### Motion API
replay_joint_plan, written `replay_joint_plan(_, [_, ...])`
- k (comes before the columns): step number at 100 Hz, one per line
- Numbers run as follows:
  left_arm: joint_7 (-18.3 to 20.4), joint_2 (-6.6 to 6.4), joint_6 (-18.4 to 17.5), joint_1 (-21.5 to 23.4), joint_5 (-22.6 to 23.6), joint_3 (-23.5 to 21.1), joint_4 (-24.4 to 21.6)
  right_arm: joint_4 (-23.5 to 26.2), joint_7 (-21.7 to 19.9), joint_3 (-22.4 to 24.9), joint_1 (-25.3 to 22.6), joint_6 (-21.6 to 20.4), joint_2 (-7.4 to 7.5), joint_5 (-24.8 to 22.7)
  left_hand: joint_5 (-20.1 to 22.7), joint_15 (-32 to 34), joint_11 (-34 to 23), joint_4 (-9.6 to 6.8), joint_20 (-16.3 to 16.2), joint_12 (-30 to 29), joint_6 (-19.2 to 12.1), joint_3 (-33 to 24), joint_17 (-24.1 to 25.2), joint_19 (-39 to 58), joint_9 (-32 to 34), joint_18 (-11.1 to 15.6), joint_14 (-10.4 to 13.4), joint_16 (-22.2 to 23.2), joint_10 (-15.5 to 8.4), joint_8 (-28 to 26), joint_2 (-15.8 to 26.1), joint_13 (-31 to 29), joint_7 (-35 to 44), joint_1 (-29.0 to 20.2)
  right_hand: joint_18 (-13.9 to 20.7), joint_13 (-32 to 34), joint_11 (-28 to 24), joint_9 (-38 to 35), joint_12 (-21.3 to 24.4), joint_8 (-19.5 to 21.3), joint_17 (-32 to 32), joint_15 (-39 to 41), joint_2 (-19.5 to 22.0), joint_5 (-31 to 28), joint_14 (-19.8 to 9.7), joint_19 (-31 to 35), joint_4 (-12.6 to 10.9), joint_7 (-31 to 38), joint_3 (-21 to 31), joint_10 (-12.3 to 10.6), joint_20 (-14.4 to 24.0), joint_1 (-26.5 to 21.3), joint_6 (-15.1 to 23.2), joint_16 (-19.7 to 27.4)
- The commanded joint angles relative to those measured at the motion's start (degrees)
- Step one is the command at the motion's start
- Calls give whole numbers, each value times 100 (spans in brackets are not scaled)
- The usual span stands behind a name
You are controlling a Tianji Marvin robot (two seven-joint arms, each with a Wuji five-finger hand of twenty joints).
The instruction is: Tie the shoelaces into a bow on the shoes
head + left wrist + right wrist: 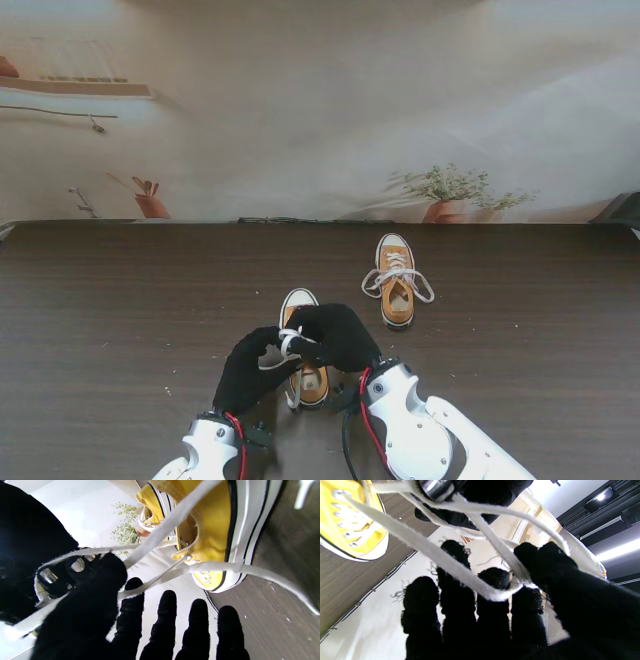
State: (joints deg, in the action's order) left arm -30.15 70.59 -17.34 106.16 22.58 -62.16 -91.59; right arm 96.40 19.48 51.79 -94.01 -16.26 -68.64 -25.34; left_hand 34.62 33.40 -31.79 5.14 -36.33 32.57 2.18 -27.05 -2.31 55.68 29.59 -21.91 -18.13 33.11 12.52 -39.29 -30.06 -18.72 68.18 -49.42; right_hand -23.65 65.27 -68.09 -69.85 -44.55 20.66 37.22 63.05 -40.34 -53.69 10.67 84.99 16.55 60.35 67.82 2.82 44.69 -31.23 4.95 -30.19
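Laces (pixel 288 345) strung taut between both hands, directly over near shoe (pixel 305 350) (toe pointing away from me). Left hand (pixel 250 375) part open, one strand draped over its fingers; right hand (pixel 340 335) closed on a loop. Second shoe (pixel 396 280) farther off, right, untouched.

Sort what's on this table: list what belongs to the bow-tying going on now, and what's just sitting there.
In use:
near yellow sneaker
its white shoelace
left hand, lace draped over its fingers
right hand, gripping the lace

Idle:
far yellow sneaker, laces tied in a bow, farther from me on the right
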Motion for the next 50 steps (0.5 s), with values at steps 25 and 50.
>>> replay_joint_plan(25, [394, -55, -227, 78, -287, -37, -107, 29, -73, 1, -26, 22, 13, 22, 418, -105, 5, 41, 72, 250, -644, 689, 223, -80, 18, -46, -12, -43, 50, -702, 292, 148, 28, 338, -66, 89, 6, -35, -21, -46, 31, 5, -45, -96, -1, -8, 48, 79, 39, -29, -40, -268, 389, 56])
replay_joint_plan(50, [329, -17, -362, 130, -436, -42, -136, 21, -83, -26, -13, 32, 11, 37, 1331, -162, 332, -89, 0, 15, -681, 1168, 263, -127, 157, -44, -57, -24, 66, -137, 1027, 127, -679, 178, -66, 84, 8, -35, -20, -47, 31, 2, -46, -93, -3, -8, 47, 75, 42, -30, -41, -268, 384, 56])
